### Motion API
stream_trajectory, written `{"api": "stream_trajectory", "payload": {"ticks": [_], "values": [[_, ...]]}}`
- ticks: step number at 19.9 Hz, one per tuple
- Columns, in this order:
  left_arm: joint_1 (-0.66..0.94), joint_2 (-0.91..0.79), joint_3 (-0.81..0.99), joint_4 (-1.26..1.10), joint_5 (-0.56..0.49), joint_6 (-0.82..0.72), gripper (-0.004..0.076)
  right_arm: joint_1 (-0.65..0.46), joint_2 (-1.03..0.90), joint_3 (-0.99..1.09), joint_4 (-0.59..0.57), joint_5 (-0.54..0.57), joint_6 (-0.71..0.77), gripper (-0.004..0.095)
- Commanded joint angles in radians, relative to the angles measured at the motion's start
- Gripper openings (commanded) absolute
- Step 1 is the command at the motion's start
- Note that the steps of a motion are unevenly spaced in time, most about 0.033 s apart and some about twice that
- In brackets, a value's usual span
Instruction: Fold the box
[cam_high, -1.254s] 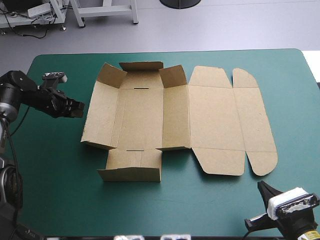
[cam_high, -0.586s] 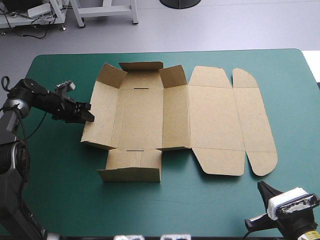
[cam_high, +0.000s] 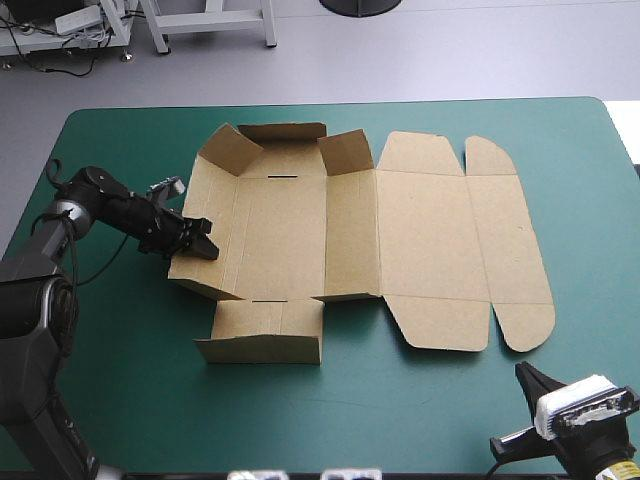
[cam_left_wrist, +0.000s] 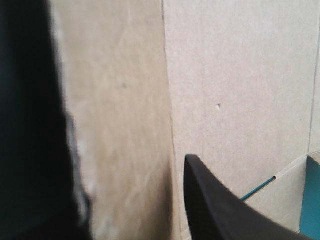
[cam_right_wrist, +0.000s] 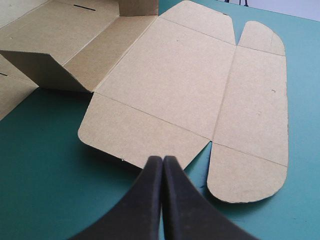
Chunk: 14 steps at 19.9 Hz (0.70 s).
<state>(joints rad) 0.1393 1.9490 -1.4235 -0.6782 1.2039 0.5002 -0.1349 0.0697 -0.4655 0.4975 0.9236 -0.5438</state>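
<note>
Boxes: one brown box (cam_high: 300, 230), a single cut sheet.
Grippers: two, the left gripper (cam_high: 200, 247) and the right gripper (cam_right_wrist: 162, 160).
Finger count: four black fingers (cam_right_wrist: 145, 210), two per gripper.
Tables: one table (cam_high: 400, 410) with a teal-green cover.

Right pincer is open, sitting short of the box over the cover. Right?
No. The right pincer is shut: the right wrist view shows its fingers meeting in one arch. It does sit short of the box, over the cover.
</note>
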Motion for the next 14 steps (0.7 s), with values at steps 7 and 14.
{"api": "stream_trajectory", "payload": {"ticks": [7, 14], "values": [[-0.034, -0.075, -0.139, -0.079, 0.085, 0.058, -0.0002, 0.003, 0.020, -0.023, 0.021, -0.059, -0.006, -0.0025], [-0.154, -0.315, -0.447, 0.098, 0.079, 0.165, -0.0003, 0.003, 0.020, -0.025, 0.030, -0.101, 0.022, -0.0025]]}}
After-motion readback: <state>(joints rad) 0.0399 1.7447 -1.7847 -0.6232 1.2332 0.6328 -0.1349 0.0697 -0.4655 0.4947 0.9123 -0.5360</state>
